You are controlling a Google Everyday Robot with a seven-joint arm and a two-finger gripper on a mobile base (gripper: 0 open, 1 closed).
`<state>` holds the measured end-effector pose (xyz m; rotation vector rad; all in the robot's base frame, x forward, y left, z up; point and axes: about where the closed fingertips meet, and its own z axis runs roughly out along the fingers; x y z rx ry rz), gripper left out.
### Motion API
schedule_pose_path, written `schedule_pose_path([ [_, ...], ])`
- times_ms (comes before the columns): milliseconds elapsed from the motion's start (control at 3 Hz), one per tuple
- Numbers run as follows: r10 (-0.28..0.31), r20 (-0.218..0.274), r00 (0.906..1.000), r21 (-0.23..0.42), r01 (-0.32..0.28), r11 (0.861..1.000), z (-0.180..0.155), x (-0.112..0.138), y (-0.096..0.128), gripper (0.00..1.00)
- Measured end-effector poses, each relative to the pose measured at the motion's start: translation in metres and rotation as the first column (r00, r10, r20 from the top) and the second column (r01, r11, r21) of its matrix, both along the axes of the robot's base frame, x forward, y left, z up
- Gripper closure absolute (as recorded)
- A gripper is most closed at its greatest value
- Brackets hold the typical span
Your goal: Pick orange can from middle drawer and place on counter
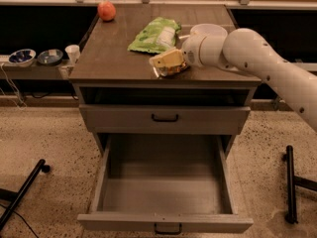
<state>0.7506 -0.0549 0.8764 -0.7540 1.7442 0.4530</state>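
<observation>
The orange can (172, 71) is on the counter (111, 58) near its front edge, right of the middle; only its shiny lower part shows. My gripper (167, 63), at the end of the white arm (257, 58) reaching in from the right, has its pale yellow fingers (166, 59) open over the can's top. The middle drawer (163, 195) is pulled out below; its grey floor is bare and its dark handle (167, 228) is at the bottom edge.
A green bag (156, 33) lies just behind the gripper and a red-orange fruit (106, 10) sits at the counter's back left. A closed drawer front (165, 118) is above the open one. Two bowls (22, 57) and a cup (73, 52) stand at the left. Black legs (291, 182) stand on the floor at right.
</observation>
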Motion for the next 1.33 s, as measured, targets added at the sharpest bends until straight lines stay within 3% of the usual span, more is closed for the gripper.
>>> schedule_pose_path([
  [667, 0.031, 0.067, 0.9973, -0.02, -0.03, 0.999, 0.016, -0.006, -0.009, 0.0],
  [1000, 0.061, 0.103, 0.9928, -0.038, -0.058, 0.998, 0.025, -0.012, -0.025, 0.0],
  [1333, 0.063, 0.134, 0.989, -0.124, -0.046, 0.991, 0.036, -0.024, -0.073, 0.0],
])
